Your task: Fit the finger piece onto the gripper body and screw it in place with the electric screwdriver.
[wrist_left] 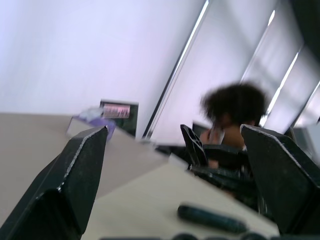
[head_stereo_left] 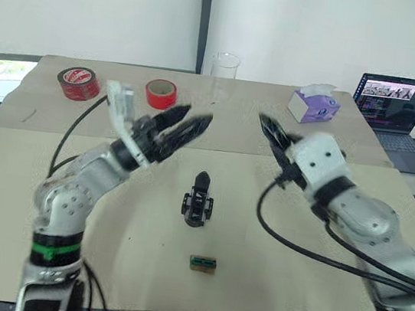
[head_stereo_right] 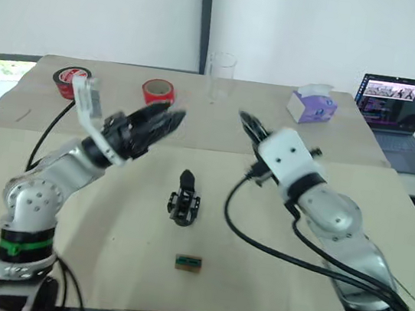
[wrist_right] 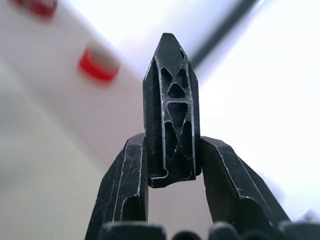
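Near the front edge of the surface [head_stereo_left: 23, 199] lies a small green-brown block [head_stereo_left: 202, 264]. Just beyond it, at the middle, the gripper body [head_stereo_left: 198, 199] stands with its one pointed finger up. Above the surface to its left, the left gripper [head_stereo_left: 183, 126] hangs with jaws spread wide and nothing between them. To the right, the right gripper [wrist_right: 172, 165] has its jaws closed on the finger piece [wrist_right: 171, 107], point outward. Farther back sit two red tape rolls [head_stereo_left: 78, 82], a clear glass [head_stereo_left: 224, 73], a purple tissue box [head_stereo_left: 314, 105] and a laptop [head_stereo_left: 396, 120].
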### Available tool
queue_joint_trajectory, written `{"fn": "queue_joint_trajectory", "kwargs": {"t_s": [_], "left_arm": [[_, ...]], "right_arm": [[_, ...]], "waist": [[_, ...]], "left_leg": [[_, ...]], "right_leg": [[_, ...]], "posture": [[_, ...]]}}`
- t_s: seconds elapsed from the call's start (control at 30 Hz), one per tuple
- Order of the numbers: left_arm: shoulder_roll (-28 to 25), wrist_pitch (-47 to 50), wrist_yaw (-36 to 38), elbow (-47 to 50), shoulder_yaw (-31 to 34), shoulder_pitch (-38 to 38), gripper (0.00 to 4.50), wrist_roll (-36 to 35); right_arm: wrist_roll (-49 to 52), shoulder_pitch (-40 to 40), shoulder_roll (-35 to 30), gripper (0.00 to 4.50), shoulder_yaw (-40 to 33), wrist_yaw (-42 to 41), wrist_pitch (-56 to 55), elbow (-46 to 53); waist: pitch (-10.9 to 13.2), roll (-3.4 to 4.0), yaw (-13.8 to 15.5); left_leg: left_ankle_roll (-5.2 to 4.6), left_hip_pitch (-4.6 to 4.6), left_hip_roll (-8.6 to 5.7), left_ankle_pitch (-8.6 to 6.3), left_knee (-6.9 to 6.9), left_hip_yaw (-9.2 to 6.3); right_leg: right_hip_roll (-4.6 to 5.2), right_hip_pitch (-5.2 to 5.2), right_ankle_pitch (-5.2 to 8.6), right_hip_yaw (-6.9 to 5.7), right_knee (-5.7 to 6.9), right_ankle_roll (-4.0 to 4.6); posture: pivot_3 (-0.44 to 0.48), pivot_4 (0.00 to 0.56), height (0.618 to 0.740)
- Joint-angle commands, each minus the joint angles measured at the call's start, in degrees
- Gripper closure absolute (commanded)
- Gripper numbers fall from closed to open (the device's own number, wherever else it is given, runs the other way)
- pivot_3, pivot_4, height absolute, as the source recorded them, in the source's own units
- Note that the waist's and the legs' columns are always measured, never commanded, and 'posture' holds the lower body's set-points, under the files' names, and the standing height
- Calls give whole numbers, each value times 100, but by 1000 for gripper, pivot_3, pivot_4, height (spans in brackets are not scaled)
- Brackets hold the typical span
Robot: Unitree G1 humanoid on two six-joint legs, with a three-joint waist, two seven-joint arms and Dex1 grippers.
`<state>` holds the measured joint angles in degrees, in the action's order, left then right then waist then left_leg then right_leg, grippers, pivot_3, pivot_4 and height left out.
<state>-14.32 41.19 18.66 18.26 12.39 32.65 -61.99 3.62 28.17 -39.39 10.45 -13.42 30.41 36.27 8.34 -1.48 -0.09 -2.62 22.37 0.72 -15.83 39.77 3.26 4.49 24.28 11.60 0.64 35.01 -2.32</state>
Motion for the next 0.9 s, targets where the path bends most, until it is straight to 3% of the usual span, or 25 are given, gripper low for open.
{"fn": "queue_joint_trajectory", "kwargs": {"t_s": [0.03, 0.47, 0.57, 0.8, 0.9], "left_arm": [[234, -34, -253, -34, 47, 87, 0, -264], [1175, -577, -2, -432, -500, 269, 0, 199], [1312, -790, 10, -412, -480, 262, 852, 313], [1392, -919, 32, -364, -478, 240, 4490, 347], [1407, -880, 4, -356, -517, 225, 4500, 363]], "right_arm": [[-372, 103, 231, 3391, 23, 6, -424, -45], [-902, 177, 757, 3391, 227, -574, -758, -137], [-989, 119, 858, 3391, 180, -604, -717, -119], [-1152, 67, 990, 3391, 101, -720, -723, -133], [-1151, 63, 1045, 3392, 65, -767, -720, -137]], "waist": [[0, 0, 3], [0, 0, 18], [0, 0, 18], [0, 0, 17], [0, 0, 18]], "left_leg": [[1, 0, 0, 0, -1, 0], [1, 0, -9, 1, 0, 2], [1, 0, -8, 1, 0, 2], [1, 1, -8, 1, 1, 2], [1, 1, -8, 1, 1, 1]], "right_leg": [[0, 0, 0, 0, -1, 0], [-3, -1, -2, 3, -2, 7], [-3, -1, -2, 3, -2, 7], [-2, -1, -2, 3, -3, 7], [-2, -2, -2, 3, -3, 7]], "posture": [[0, 150, 740], [0, 150, 740], [0, 150, 740], [0, 150, 740], [0, 150, 740]]}}
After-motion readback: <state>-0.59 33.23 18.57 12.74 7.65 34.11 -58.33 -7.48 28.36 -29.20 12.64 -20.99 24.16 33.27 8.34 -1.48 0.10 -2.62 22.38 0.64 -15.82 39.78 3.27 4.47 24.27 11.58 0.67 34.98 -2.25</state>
